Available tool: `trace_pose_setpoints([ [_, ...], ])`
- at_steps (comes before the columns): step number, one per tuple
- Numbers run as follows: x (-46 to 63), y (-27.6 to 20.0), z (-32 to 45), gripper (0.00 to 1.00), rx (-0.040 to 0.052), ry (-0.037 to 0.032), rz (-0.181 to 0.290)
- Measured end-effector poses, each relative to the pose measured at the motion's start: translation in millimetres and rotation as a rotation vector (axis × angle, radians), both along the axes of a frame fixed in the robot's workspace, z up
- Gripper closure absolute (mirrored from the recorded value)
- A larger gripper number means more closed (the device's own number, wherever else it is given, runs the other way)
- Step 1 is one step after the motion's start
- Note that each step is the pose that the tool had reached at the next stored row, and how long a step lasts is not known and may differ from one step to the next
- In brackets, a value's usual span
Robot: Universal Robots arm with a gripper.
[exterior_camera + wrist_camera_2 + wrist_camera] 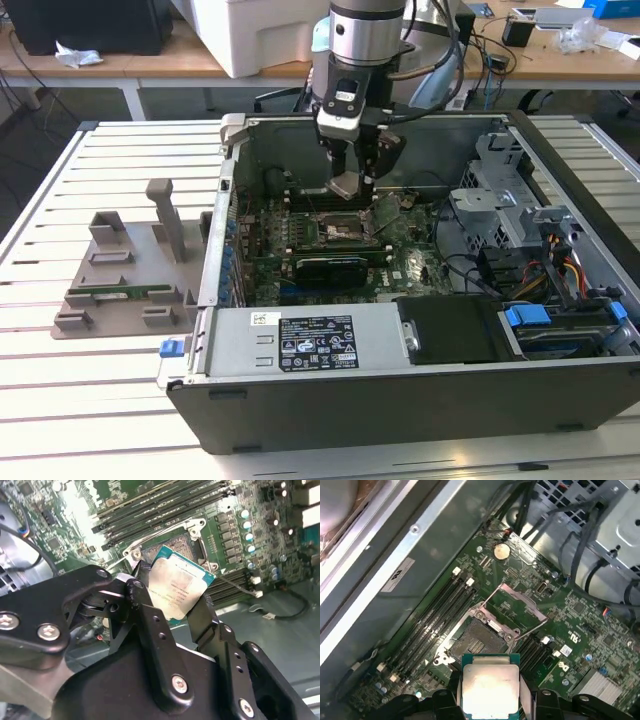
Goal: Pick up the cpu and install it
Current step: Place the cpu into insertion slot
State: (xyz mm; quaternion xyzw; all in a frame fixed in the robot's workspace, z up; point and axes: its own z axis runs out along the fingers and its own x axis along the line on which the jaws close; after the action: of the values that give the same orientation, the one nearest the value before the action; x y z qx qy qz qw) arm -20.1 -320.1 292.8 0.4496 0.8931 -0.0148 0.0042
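Gripper [352, 180] pinched cpu [177, 587] by opposite edges, hovering just above open socket [477, 641] on mobo. Judged: step needed corners squared w/ socket, chip level, slow descent.

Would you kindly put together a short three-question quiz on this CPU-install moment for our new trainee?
1. True or false: the claw is shut on the cpu.
2. Where is the cpu relative to the socket? A: seated flat in it. B: held in the air close to it, not seated. C: outside the open case.
3. Fill in: the socket is ____ (empty or filled).

Key: 1 true; 2 B; 3 empty.
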Motion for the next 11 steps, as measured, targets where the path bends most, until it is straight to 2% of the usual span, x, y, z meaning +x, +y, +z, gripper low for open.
trace_pose_setpoints([
  [7, 0.0, 0.0, 0.0, 0.45, 0.0000, 0.0000, -0.127],
  [11, 0.1, 0.0, -0.1, 0.45, -0.0002, 0.0012, -0.159],
])
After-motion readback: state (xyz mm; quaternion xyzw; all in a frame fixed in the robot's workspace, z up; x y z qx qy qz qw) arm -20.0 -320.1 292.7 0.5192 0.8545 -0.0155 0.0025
